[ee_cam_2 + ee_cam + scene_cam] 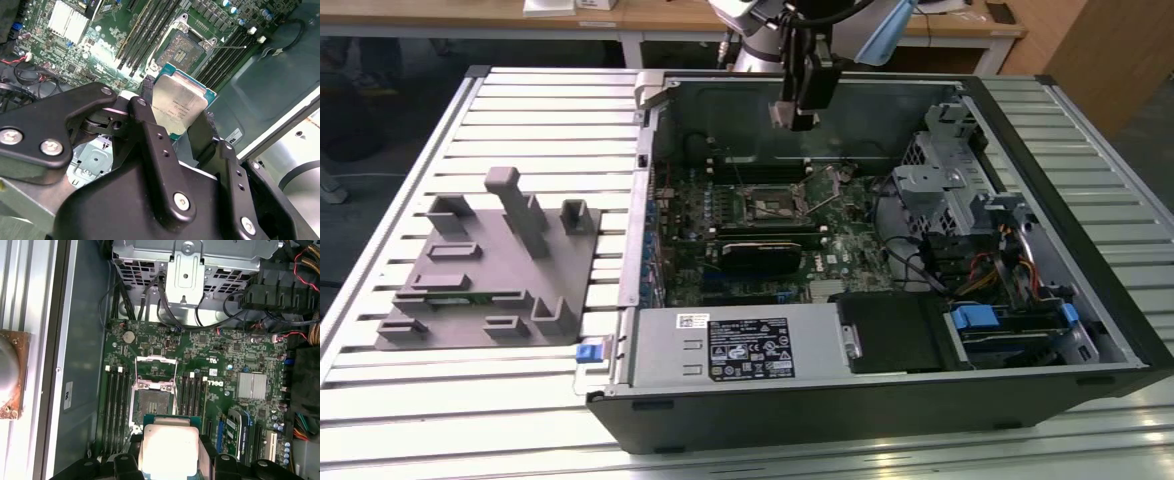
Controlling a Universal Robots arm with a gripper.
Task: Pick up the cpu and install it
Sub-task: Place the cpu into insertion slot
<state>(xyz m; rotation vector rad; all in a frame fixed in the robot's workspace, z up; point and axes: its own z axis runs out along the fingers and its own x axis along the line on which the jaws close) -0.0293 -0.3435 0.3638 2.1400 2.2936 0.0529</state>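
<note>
My gripper (797, 113) hangs above the back part of the open computer case (1067, 340), well above the motherboard. In both wrist views it is shut on the cpu (181, 101) (167, 449), a flat square chip with a pale silver top and a green edge, clamped between the black fingers (150, 125). Below it the dark cpu socket (771, 208) (186, 49) (149, 402) lies uncovered, its metal frame swung up beside it. The chip hovers short of the socket, clear of the board.
Memory slots (116, 405) flank the socket. A metal drive cage (961, 190) with cables fills the case on the exterior view's right, and a power supply (747, 345) sits at the front. A grey plastic fixture (494, 270) with upright blocks stands on the slatted table (400, 420).
</note>
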